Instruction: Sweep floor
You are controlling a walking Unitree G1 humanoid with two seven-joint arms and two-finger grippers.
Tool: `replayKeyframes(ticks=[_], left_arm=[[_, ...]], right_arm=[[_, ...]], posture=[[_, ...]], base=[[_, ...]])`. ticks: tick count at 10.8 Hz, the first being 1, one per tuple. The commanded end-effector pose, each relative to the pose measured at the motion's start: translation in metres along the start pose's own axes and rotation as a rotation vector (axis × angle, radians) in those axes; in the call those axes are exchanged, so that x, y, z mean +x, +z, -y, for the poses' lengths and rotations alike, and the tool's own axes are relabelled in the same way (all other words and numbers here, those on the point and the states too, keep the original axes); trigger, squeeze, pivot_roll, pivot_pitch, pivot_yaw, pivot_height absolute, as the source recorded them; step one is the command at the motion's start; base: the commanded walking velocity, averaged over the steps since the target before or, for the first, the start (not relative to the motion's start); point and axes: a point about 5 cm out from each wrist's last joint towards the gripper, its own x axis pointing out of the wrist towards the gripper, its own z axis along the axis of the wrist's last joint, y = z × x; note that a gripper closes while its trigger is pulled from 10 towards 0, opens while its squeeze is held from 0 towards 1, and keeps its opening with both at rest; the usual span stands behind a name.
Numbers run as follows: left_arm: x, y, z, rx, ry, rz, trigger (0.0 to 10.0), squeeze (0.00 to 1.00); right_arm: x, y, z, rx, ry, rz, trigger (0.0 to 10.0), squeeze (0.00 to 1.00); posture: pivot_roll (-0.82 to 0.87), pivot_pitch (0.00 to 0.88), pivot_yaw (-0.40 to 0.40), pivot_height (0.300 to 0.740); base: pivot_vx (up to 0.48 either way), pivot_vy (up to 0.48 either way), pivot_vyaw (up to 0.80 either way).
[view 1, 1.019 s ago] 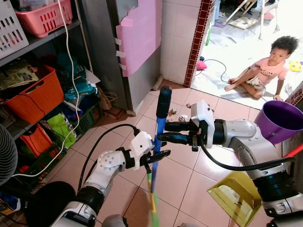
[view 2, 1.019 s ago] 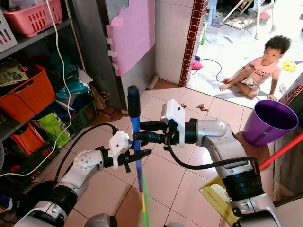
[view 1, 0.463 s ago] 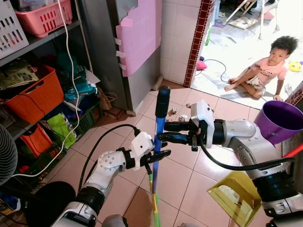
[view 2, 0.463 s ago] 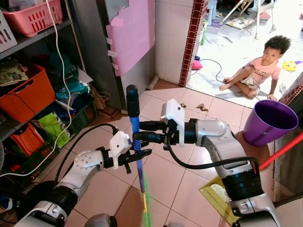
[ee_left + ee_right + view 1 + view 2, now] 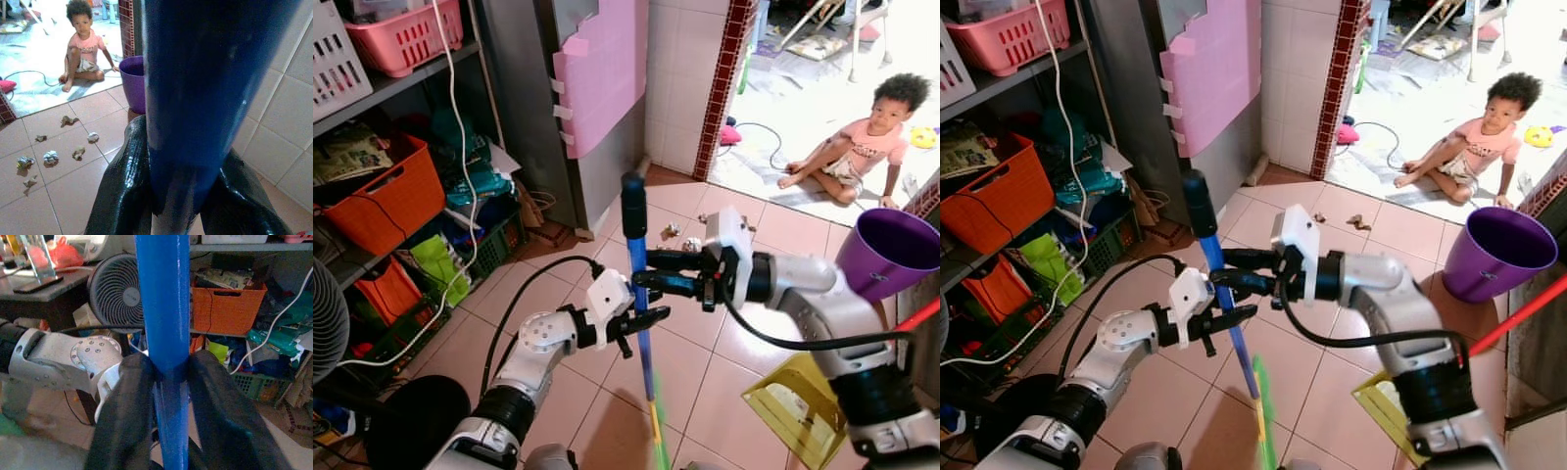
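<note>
- The left gripper point(image 5: 644, 319) is closed around the blue broom handle point(image 5: 637, 284), high on the pole; in the left wrist view both black fingers point(image 5: 122, 191) press against the shaft.
- Just above it, the right gripper point(image 5: 651, 272) also clamps the handle from the robot's right, its fingers point(image 5: 124, 406) pinching the blue pole on either side.
- The handle stands tilted, its black top end point(image 5: 632, 193) leaning toward the robot's left, while the green and yellow lower part point(image 5: 656, 431) runs down toward the tiled floor point(image 5: 705, 392).
- A yellow dustpan point(image 5: 790, 409) lies on the floor at the robot's right, near the right arm's elbow.
- A purple bucket point(image 5: 886, 252) stands beyond it, on the right.
- Crumpled scraps of litter point(image 5: 51, 156) lie scattered on the tiles ahead of the broom.
- On the left, shelves hold an orange basket point(image 5: 386, 196) and a pink basket point(image 5: 406, 34).
- A child point(image 5: 862, 137) sits on the floor past the doorway, well apart from the broom.
</note>
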Motion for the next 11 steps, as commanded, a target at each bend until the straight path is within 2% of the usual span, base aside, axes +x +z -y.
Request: replayKeyframes(ticks=[1,3,6,9,11], left_arm=[[0.008,0.01,-0.001,0.018,-0.036,0.025,0.0,0.0],[0.011,0.009,0.005,-0.007,-0.082,0.025,0.0,0.0],[0.013,0.006,0.016,-0.007,-0.171,0.009,0.0,0.0],[0.014,0.007,0.02,-0.005,-0.219,0.005,0.0,0.0],[0.014,0.007,0.022,-0.005,-0.226,0.003,0.0,0.0]], right_arm=[[0.005,0.002,-0.005,0.014,0.005,0.042,10.0,1.0],[0.003,-0.01,-0.008,0.024,-0.013,0.016,10.0,1.0],[-0.007,-0.008,-0.008,0.011,0.074,-0.039,10.0,1.0],[-0.022,0.008,0.015,0.006,0.198,-0.122,10.0,1.0],[-0.021,0.013,0.02,0.029,0.28,-0.15,10.0,1.0]], posture=[[-0.1,0.0,0.029,0.74],[-0.1,0.0,0.036,0.74],[-0.11,0.0,0.055,0.74],[-0.1,0.0,0.059,0.74],[-0.09,0.0,0.049,0.74]], base=[[0.0,0.0,0.0],[0.0,0.0,0.0],[0.0,0.0,0.0],[0.0,0.0,0.0],[0.0,0.0,0.0]])
